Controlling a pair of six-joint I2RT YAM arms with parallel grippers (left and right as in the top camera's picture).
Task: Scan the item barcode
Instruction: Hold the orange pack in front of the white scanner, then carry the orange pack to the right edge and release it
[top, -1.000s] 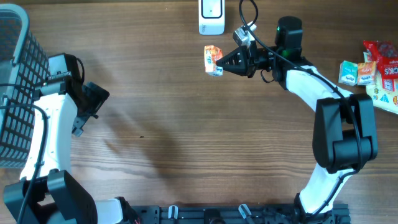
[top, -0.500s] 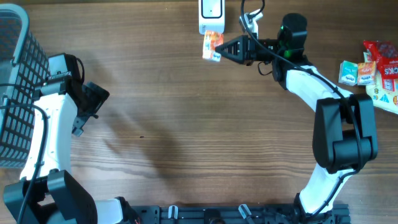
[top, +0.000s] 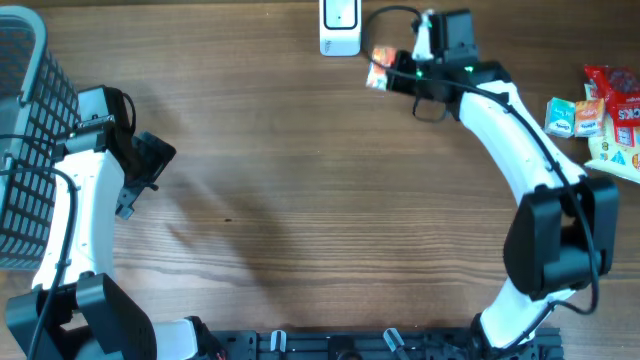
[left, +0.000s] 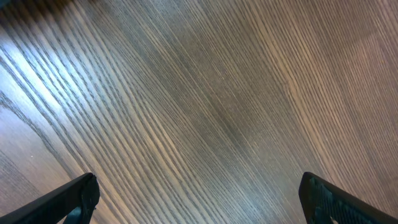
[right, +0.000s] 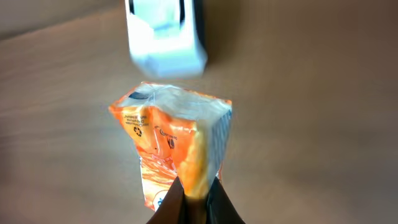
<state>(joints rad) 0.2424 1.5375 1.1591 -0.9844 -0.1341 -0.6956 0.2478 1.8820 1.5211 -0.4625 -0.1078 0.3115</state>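
Pincer (right: 195, 193) on one packet (right: 166, 138); seemingly one scanner (right: 165, 38)

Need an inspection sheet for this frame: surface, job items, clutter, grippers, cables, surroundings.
Surface: wooden table, no spills seen.
Job's things: orange packet held off the table near the white scanner, not touching it.
Clutter: snack packets at the right edge.
Grippers: right gripper shut on the orange packet; left gripper open, holding nothing.
Cables: black cable looping by the right wrist.
Surroundings: wire basket at the left edge.
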